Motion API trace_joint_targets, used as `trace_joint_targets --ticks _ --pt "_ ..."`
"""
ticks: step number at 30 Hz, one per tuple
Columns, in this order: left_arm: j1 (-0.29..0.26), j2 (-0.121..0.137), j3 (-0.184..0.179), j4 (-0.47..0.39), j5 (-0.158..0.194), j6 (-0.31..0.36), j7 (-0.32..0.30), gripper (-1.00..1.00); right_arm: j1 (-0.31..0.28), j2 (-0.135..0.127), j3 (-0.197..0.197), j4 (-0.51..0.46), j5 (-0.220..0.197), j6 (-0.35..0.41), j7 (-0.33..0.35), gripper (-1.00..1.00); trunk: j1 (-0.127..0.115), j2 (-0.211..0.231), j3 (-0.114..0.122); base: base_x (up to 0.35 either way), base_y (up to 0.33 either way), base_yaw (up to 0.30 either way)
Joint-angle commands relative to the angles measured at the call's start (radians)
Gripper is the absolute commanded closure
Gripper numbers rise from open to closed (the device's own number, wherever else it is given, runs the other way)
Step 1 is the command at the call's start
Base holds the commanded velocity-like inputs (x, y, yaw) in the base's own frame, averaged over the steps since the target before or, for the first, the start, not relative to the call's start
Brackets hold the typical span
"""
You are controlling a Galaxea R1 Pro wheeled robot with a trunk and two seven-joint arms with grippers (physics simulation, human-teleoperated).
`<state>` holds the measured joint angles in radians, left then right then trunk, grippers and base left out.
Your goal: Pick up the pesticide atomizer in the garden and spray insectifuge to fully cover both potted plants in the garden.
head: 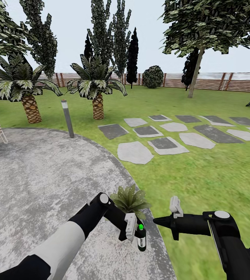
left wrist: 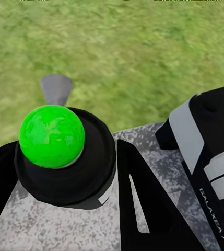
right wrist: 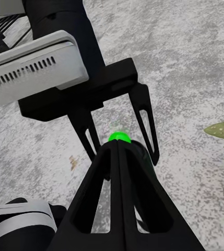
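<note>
Pesticide atomizer [head: 141, 238] upright at patio [head: 43, 175] edge, clamped in left gripper [head: 134, 229] jaws, beside potted plant [head: 131, 199]. Likely light, rigid, slick; hold mid-body. Right gripper [head: 160, 221] jaws together, empty.

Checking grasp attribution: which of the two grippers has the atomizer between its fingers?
The left gripper: the pesticide atomizer stands upright between its fingers. The right gripper, fingers together, only points toward it.

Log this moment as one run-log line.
left hand: shut on pesticide atomizer, upright at patio edge | right hand: shut, empty, pointing at atomizer | potted plant: just behind atomizer
</note>
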<state>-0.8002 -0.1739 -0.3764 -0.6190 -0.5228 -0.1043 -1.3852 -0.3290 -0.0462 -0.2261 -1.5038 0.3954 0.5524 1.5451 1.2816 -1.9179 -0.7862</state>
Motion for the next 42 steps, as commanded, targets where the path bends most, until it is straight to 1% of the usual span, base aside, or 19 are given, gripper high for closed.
trace_joint_targets --ticks 1,17,19,20,21,23,25,42 --pt "-0.001 -0.001 0.001 -0.001 -0.005 -0.010 -0.001 1.00 -0.001 0.000 -0.001 -0.001 0.006 0.011 0.007 1.00 0.000 0.000 -0.001 0.000 0.000 0.000" --pt "-0.001 -0.001 0.001 -0.006 0.000 -0.009 -0.027 1.00 -0.001 0.000 -0.001 -0.001 0.006 0.011 0.007 1.00 0.000 0.000 -0.001 0.000 0.000 0.000" --pt "-0.001 -0.001 0.001 -0.008 0.017 -0.009 -0.029 1.00 -0.001 0.000 -0.001 -0.001 0.006 0.011 0.007 1.00 0.000 0.000 -0.001 0.000 0.000 0.000" --pt "-0.001 -0.001 0.001 -0.009 0.031 -0.009 -0.030 1.00 -0.001 0.000 -0.001 -0.001 0.006 0.011 0.007 1.00 0.000 0.000 -0.001 0.000 0.000 0.000" --pt "-0.001 -0.001 0.001 -0.009 0.052 -0.009 -0.030 1.00 -0.001 0.000 -0.001 -0.001 0.006 0.011 0.007 1.00 0.000 0.000 -0.001 0.000 0.000 0.000" --pt "-0.001 -0.001 0.001 -0.010 0.074 -0.009 -0.030 1.00 -0.001 0.000 -0.001 -0.001 0.006 0.011 0.007 1.00 0.000 0.000 -0.001 0.000 0.000 0.000" --pt "-0.001 -0.001 0.001 -0.011 0.082 -0.009 -0.031 1.00 -0.001 0.000 -0.001 -0.001 0.006 0.011 0.007 1.00 0.000 0.000 -0.001 0.000 0.000 0.000" --pt "-0.001 -0.001 0.001 -0.011 0.086 -0.009 -0.031 1.00 -0.001 0.000 -0.001 -0.001 0.006 0.011 0.007 1.00 0.000 0.000 -0.001 0.000 0.000 0.000"
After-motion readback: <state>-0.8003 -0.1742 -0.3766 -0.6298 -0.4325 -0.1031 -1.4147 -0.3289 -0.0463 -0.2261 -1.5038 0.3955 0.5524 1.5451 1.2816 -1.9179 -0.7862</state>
